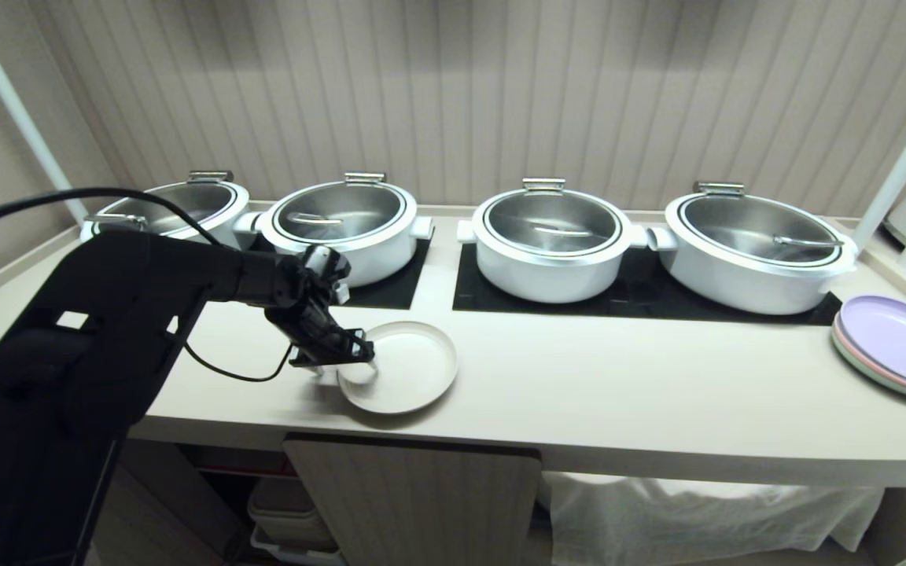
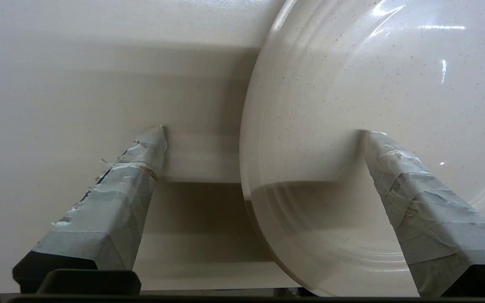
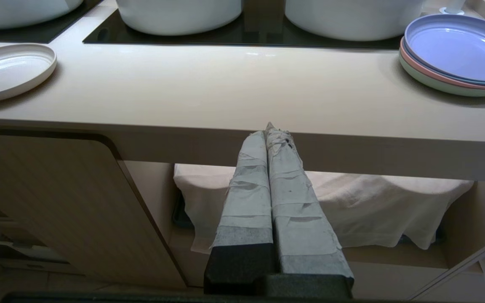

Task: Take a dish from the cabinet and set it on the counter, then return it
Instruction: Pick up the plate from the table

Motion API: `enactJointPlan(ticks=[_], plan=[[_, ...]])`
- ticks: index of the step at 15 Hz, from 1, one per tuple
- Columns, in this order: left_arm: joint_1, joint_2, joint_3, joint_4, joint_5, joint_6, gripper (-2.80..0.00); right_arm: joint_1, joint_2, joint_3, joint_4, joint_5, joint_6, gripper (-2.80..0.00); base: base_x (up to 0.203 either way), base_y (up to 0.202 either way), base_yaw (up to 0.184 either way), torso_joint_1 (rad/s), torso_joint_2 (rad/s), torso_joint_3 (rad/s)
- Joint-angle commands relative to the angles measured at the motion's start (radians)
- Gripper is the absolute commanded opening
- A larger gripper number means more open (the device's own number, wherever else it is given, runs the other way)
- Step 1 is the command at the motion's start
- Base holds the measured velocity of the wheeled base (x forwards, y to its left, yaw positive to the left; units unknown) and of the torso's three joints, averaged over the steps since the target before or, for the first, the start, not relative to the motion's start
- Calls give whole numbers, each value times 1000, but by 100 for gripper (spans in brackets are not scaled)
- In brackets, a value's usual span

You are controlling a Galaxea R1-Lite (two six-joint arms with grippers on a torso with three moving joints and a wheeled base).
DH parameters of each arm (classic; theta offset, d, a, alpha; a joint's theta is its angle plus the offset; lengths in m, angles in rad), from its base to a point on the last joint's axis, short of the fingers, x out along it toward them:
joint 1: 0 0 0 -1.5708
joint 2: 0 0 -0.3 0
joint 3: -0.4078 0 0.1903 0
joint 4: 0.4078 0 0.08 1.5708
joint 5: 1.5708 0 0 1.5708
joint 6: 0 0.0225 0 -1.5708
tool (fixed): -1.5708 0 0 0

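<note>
left end effector [image 1: 339, 363] spread wide, astride the 9 o'clock rim of the dish [image 1: 406, 365]: one finger [image 2: 411, 198] over the dish's well, the other [image 2: 120, 189] over bare bench [image 1: 579, 385]. dish flat near the bench's front edge, above a wood-grain cabinet [image 1: 421, 503] door. stacked pastel plates [image 1: 897, 344] far off at 3 o'clock. right end effector [image 3: 270, 130] pressed together, parked below the bench edge.

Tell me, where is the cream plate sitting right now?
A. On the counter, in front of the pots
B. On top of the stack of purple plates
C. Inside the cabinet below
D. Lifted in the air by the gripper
A: the cream plate lies flat on the counter, with the left gripper open astride its rim, not gripping it.
</note>
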Motion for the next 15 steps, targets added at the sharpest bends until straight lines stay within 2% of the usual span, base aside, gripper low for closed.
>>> enactJointPlan(ticks=[1,4,5,10,15], plan=[[-2,0,-2,3,0,-1,0,0,1,0,-1,0,0,-280,0,0,0,0,0,0],[-3,0,-2,3,0,0,0,0,1,0,-1,0,0,-280,0,0,0,0,0,0],[-2,0,-2,4,0,-1,-280,0,1,0,-1,0,0,-280,0,0,0,0,0,0],[-2,-1,0,6,0,-1,-280,0,1,0,-1,0,2,-280,0,0,0,0,0,0],[-2,-7,-17,61,0,-3,-280,0,1,0,-1,0,0,-280,0,0,0,0,0,0]])
